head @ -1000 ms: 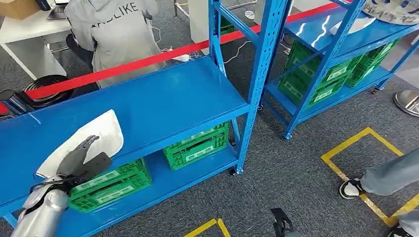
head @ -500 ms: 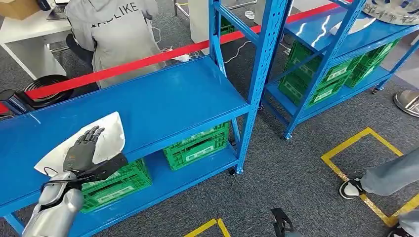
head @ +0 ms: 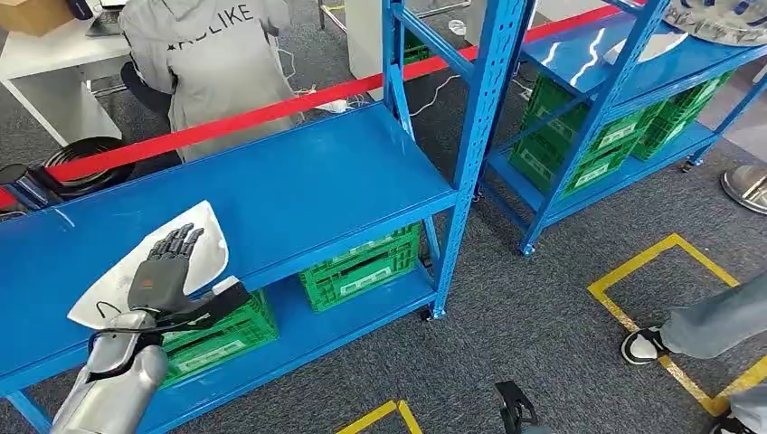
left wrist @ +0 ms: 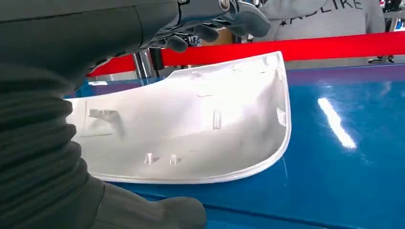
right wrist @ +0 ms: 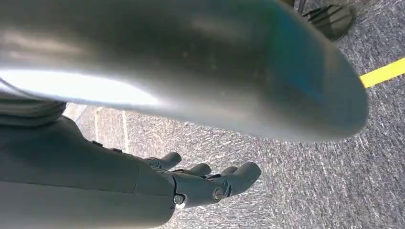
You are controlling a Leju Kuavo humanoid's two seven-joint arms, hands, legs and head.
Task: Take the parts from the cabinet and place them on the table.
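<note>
White part (head: pixel 194 237): near end covered by the left hand (head: pixel 163 276) in the head view; contact between fingers and shell cannot be told. Seated person (head: pixel 213 63): cut off by the top edge. Right hand (right wrist: pixel 191 183): palm side hidden in its wrist view, with a blurred silver body above.

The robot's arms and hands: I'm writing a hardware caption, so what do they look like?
The left arm is a smooth silver shell with thin black cables at the wrist. The left hand is dark grey, with a thick thumb and a ribbed cover behind it. The right hand is the same dark grey, with small metal screws.
</note>
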